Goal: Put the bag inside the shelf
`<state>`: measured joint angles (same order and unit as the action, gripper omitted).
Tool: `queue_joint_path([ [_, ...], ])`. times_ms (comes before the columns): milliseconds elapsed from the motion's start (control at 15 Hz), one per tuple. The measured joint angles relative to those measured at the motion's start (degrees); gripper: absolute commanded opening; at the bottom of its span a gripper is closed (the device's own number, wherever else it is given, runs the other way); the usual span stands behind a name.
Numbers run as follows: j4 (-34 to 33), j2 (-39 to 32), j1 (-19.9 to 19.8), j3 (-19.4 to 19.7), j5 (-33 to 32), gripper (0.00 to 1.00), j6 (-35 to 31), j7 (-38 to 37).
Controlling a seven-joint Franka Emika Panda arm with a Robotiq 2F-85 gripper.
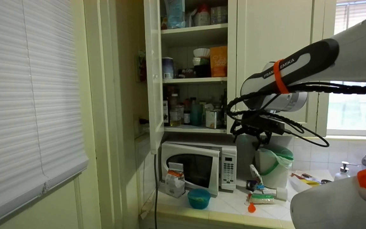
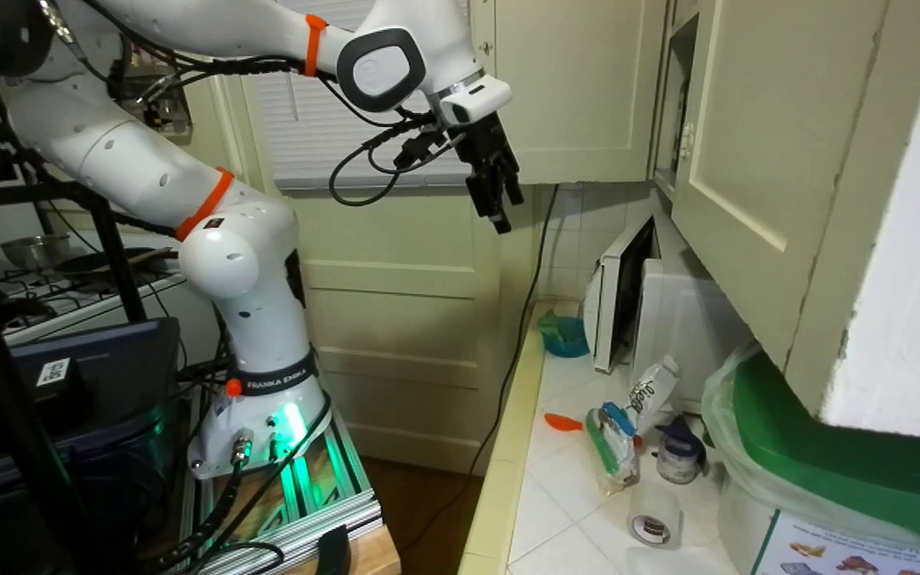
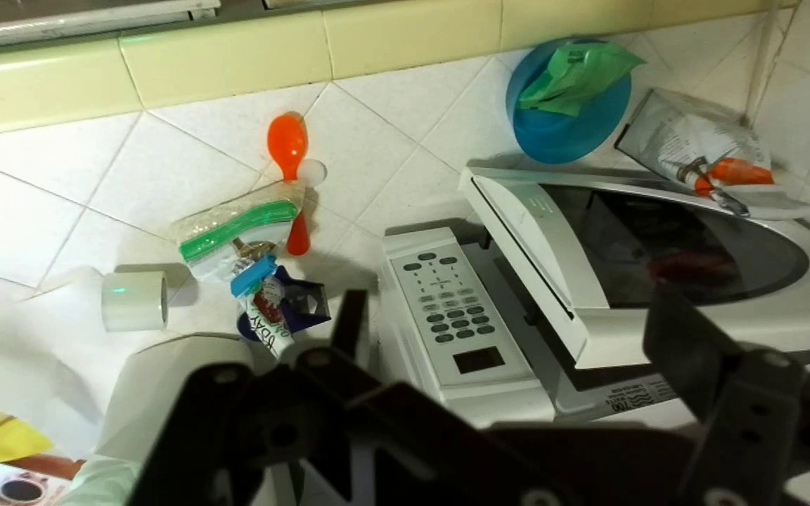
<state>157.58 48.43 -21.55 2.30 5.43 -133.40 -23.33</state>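
The cream-white shelf (image 1: 195, 80) stands open above the counter in an exterior view, its boards crowded with bottles, tins and packets. A pale blue packet (image 1: 175, 14) stands on its top visible board, at the left. On the counter lies a whitish packet (image 2: 655, 385) with a blue clip beside it; it also shows in the wrist view (image 3: 270, 327). I cannot tell which of these is the bag. My gripper (image 1: 246, 143) is open and empty in the wrist view (image 3: 509, 316), pointing down in front of and right of the shelf's lowest board, above the counter.
The shelf door (image 1: 155, 76) stands open on the left. A microwave (image 1: 229, 168) with its door ajar sits below. A green-lidded tub (image 1: 273, 168), blue bowl (image 1: 199, 198), zip bag (image 3: 236, 228), orange spoon (image 3: 287, 144), tape roll (image 3: 134, 301) and white-orange bag (image 1: 175, 183) stand on the counter.
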Motion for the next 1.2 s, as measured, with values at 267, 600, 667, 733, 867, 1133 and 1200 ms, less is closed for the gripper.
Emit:
queue_joint_path([
  [267,0.0,-6.1,-2.6,-0.4,-2.7,1.0,-6.3,-0.4],
  [600,-1.8,-19.3,-5.2,0.3,-4.4,1.0,-18.4,-0.4],
  [667,-2.6,-22.1,-5.4,0.5,-4.7,1.0,-20.1,-0.3],
  [733,-3.7,-25.0,-5.4,0.8,-4.8,1.0,-20.7,-0.1],
  [867,-6.2,-30.5,-5.4,1.4,-5.4,1.0,-21.3,0.1],
  [1133,-11.6,-40.6,-4.8,3.6,-7.9,1.0,-22.4,0.2],
  [1200,-12.7,-42.7,-4.6,4.4,-8.8,1.0,-22.7,0.2],
])
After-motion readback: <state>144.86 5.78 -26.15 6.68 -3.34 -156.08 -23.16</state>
